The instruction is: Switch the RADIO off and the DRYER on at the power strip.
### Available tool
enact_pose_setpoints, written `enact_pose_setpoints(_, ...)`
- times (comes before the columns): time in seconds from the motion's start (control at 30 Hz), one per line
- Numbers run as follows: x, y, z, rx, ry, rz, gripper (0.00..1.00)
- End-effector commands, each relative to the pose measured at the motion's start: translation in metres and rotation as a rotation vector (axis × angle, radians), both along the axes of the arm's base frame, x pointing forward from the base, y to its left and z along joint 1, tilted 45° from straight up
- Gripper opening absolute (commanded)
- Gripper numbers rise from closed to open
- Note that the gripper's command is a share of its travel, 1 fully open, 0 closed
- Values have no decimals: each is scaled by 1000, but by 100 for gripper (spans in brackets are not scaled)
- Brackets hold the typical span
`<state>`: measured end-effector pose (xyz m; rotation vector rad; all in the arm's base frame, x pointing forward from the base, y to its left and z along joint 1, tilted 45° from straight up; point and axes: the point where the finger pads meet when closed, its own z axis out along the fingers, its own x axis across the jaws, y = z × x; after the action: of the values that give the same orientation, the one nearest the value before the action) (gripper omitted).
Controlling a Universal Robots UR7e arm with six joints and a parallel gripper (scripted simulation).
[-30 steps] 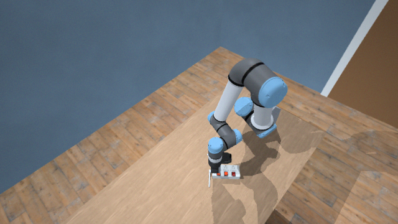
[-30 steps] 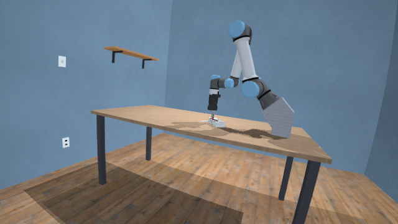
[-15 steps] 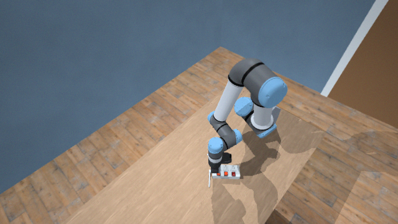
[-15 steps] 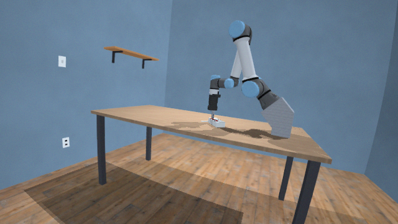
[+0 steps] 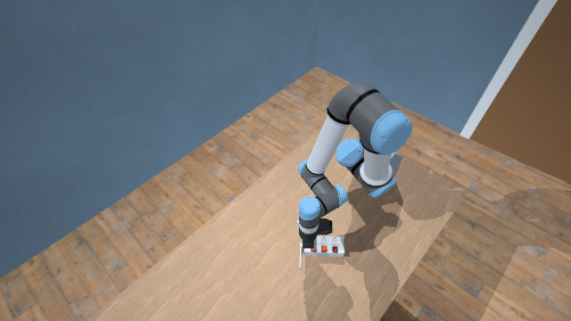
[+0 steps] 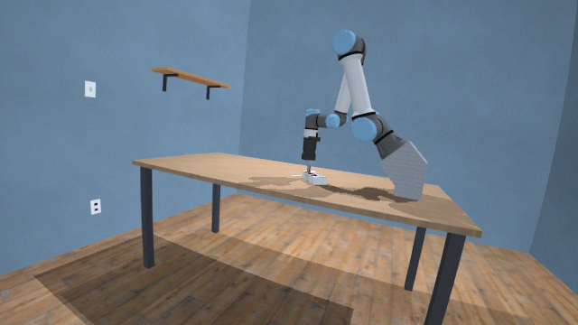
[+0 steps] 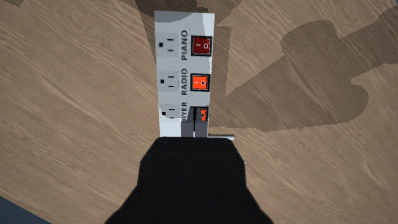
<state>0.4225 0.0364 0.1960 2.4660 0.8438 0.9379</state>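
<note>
From the top view, the white power strip lies flat on the wooden tabletop, its three red switches facing up. The arm folds down over it, and the claw stands upright over the strip's left end, where the cord leaves it. The arm's shadow falls across the wood to the right of the strip.

In the exterior view, the tabletop rests on dark legs, with the power strip lying near its middle, well apart from the arm's grey pedestal. The claw points straight down and meets the strip's far end. A wall shelf hangs on the wall behind.

The wrist view looks along the power strip. The PIANO switch at the far end is dark red; the RADIO switch in the middle glows bright orange-red. The DRYER switch is nearest, and the claw, its fingers pressed together with nothing between them, has its grey tips over that switch. They seem to touch it, though the black body hides the exact contact. Only part of the DRYER label shows.
</note>
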Motion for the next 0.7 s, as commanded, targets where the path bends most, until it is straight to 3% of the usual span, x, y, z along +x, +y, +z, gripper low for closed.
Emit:
enact_pose_setpoints(0.0, 1, 0, -1, 3, 2, -1, 0)
enact_pose_setpoints(0.67, -11, 2, 11, 3, 2, -1, 0)
